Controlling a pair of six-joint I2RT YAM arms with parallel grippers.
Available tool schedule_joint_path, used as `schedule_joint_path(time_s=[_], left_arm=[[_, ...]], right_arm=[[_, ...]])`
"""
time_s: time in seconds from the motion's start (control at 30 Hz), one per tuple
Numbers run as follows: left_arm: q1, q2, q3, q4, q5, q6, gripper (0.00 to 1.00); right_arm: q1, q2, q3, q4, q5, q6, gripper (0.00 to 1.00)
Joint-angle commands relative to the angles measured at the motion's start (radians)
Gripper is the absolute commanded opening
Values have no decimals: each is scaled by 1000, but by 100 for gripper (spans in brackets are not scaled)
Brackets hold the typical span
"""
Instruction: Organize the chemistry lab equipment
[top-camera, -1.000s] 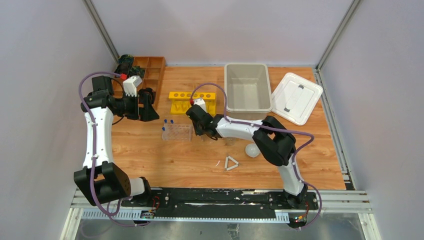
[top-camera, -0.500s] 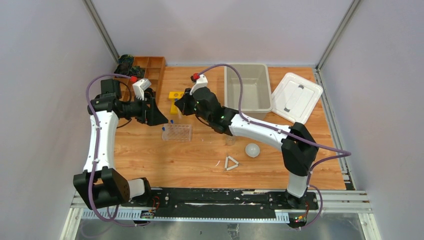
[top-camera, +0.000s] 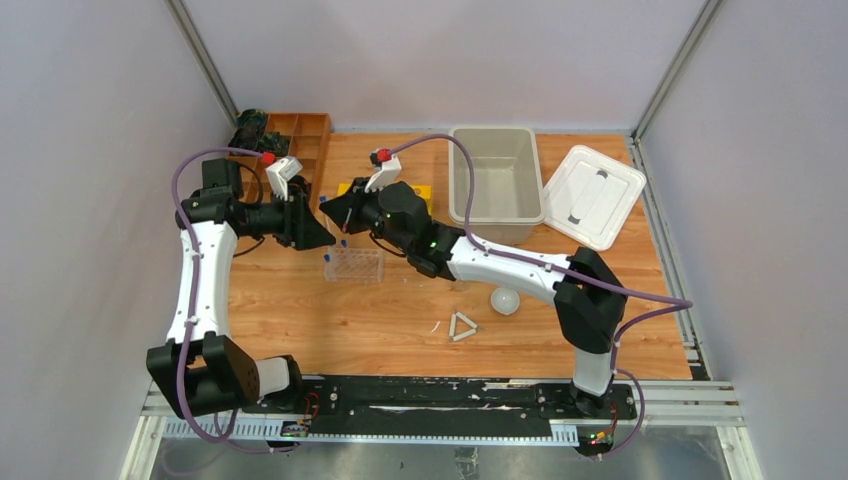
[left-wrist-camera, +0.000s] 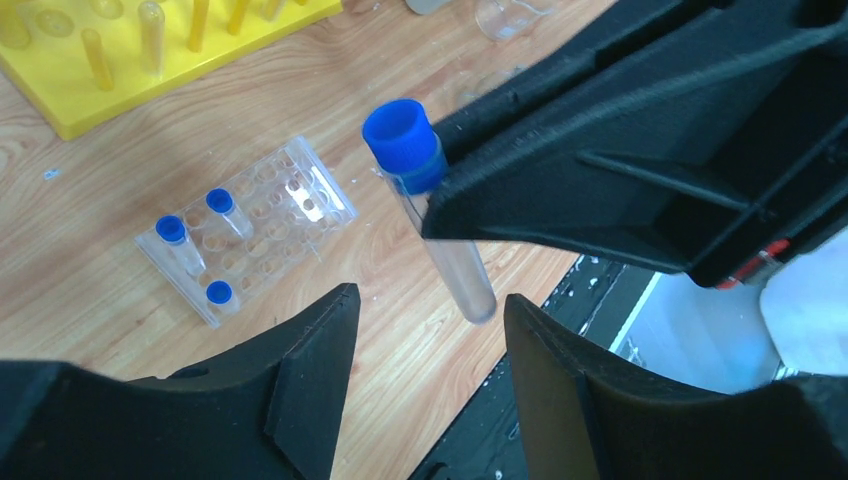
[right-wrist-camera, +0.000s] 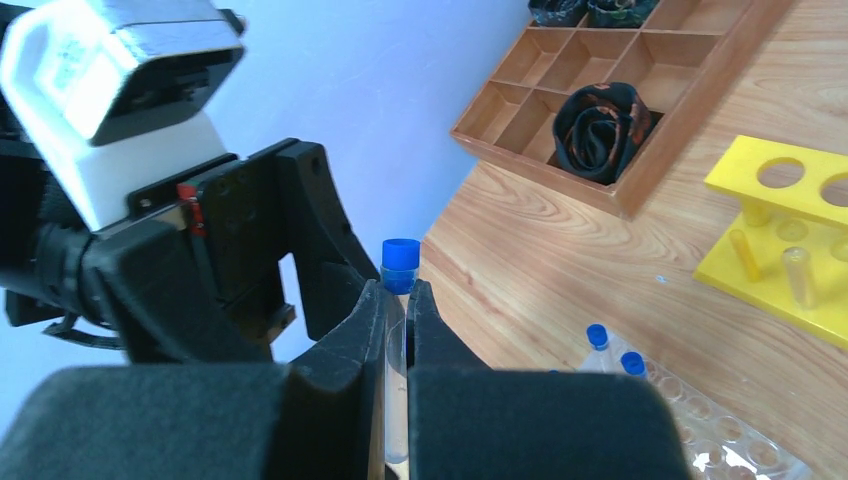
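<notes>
A wooden surface (top-camera: 380, 330) with warm orange grain fills the bay, closed in on three sides by plain pale grey walls (top-camera: 440, 60). Metal posts (top-camera: 205, 65) mark the back corners. A black rail (top-camera: 440, 392) runs along the near edge under even, soft light.

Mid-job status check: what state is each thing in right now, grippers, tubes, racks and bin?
right gripper: shut on the blue-capped tube, held off the table
left gripper: open, holding nothing
clear rack: standing on the table, three capped tubes in it
grey bin: open, lid off
lid: lying on the table beside the bin
yellow rack: upright
</notes>
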Motion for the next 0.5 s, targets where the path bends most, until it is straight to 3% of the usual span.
schedule_joint_path(time_s=[0.0, 0.17, 0.37, 0.47], left_arm=[[-2, 20, 1, 4, 23, 4, 58], [-1, 24, 7, 4, 18, -1, 48], [-2, 26, 13, 4, -3, 3, 28], [-1, 31, 14, 4, -5, 5, 23]], right_arm=[[29, 4, -8, 77, 5, 33, 0], [36, 5, -8, 83, 3, 17, 0], [42, -2, -38, 101, -6, 8, 2], [43, -7, -45, 103, -16, 4, 3]])
